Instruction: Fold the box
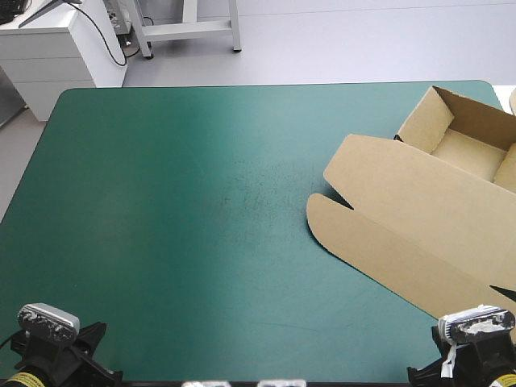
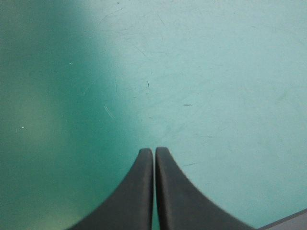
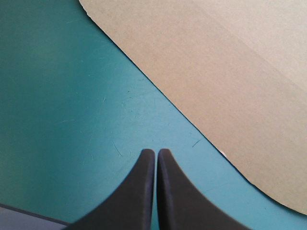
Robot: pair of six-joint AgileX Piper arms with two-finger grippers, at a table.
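The brown box [image 1: 419, 218] lies at the table's right side as an open tray with raised walls at the far right, its lid spread flat toward the near edge. In the right wrist view the lid's flat board [image 3: 225, 76] lies ahead of my right gripper [image 3: 156, 152], which is shut and empty over the teal-green cover a short way off its edge. My left gripper [image 2: 154, 151] is shut too, holding nothing, above bare cover near the table's near left corner. In the high view both grippers show at the near edge.
The teal-green cover [image 1: 177, 210] stretches bare across the left and middle of the table. The box's tray reaches the table's right edge. A white cabinet [image 1: 48, 48] stands beyond the far left corner.
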